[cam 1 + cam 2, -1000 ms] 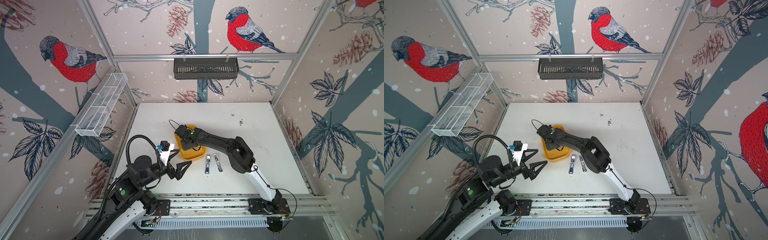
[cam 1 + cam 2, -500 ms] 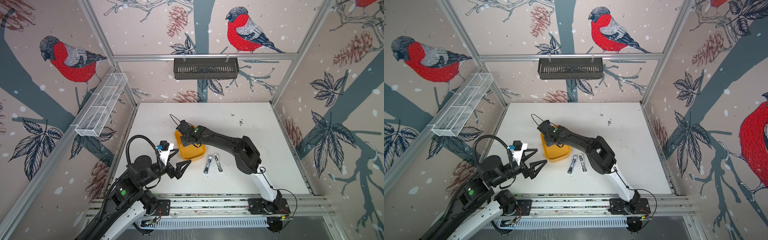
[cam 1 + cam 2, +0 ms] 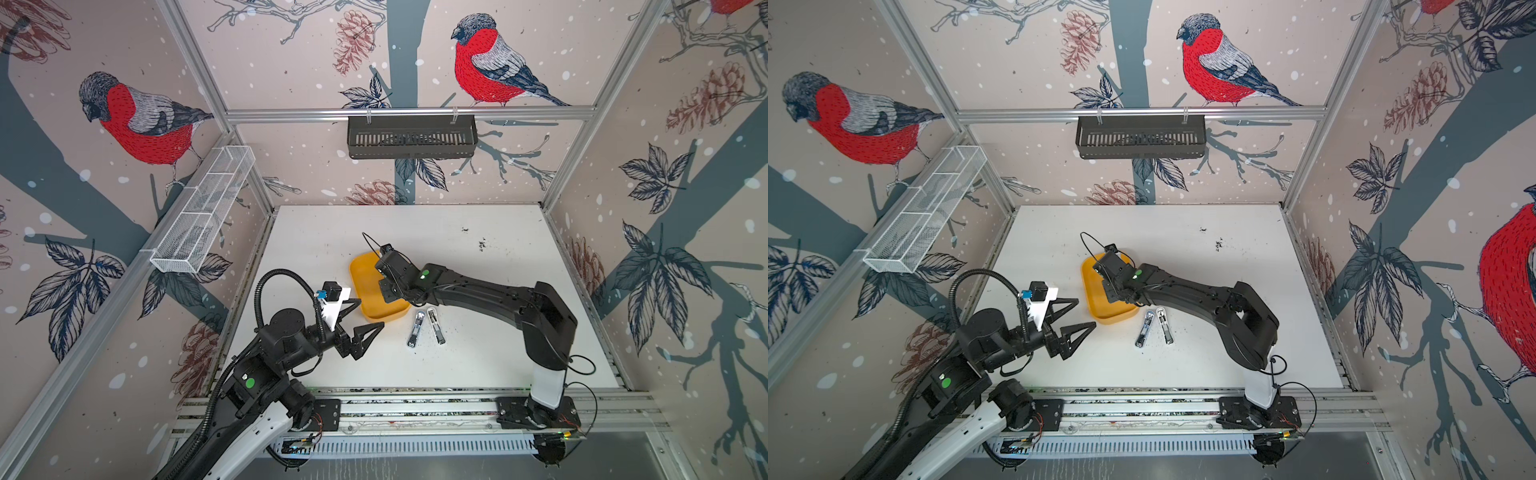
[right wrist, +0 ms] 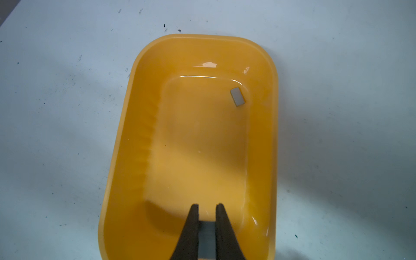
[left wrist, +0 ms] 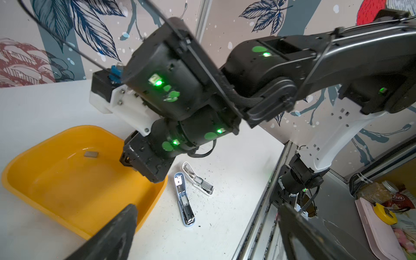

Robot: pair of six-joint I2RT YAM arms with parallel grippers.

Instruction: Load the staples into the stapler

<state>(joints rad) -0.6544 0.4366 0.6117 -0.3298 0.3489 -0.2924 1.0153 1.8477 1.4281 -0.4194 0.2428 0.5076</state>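
My right gripper (image 4: 207, 206) is shut on a grey strip of staples (image 4: 206, 236), held between its fingers over the near end of the yellow tray (image 4: 126, 126). A second staple strip (image 4: 237, 96) lies flat on the tray floor by the far corner; the left wrist view shows this strip (image 5: 91, 154) too. Two small staplers (image 3: 417, 328) (image 3: 436, 325) lie side by side on the white table just right of the tray (image 3: 357, 274). My left gripper (image 3: 371, 313) hovers open and empty at the tray's front left.
Dark specks (image 3: 482, 244) are scattered on the table toward the back right. A black basket (image 3: 411, 137) hangs on the rear wall and a white wire basket (image 3: 203, 212) on the left wall. The metal rail (image 3: 415, 409) runs along the table's front edge.
The right arm's elbow has swung to the right while its wrist stayed over the tray, uncovering the two staplers more. The left arm has not moved.
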